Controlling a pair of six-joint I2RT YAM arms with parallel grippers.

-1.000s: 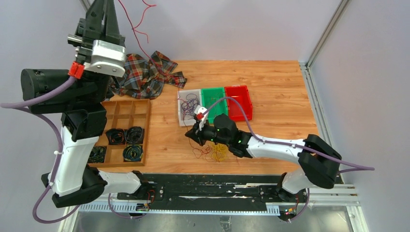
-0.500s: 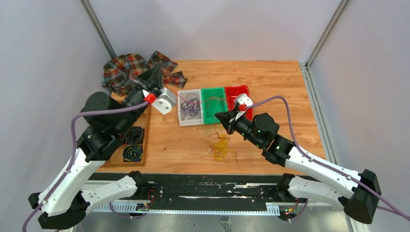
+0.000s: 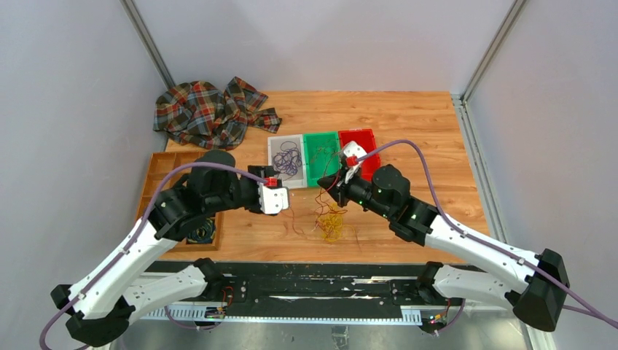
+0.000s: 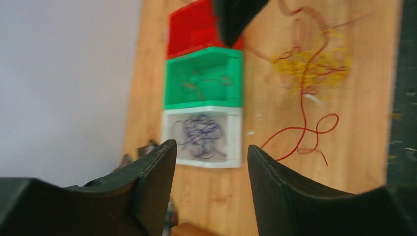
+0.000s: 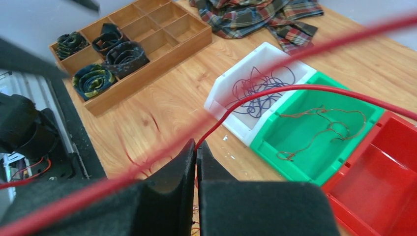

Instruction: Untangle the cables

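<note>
- Right gripper (image 5: 196, 153) clamped on one red wire (image 5: 305, 87), held above the table (image 3: 423, 124).
- Left gripper (image 4: 211, 157) spread wide, holding nothing.
- Yellow-red tangle (image 3: 332, 223) lies on the table, near side of the green bin (image 4: 201, 103).

Cloth (image 3: 208, 113) at back left; tray (image 3: 157, 166) left of three bins (image 3: 315, 171); cables (image 3: 331, 222) before them and inside two

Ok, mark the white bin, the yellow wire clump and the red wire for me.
white bin (image 4: 236, 140), left wrist view, on its right wall.
yellow wire clump (image 3: 332, 226), top external view, middle of the tangle.
red wire (image 5: 305, 87), right wrist view, on its arched stretch.
</note>
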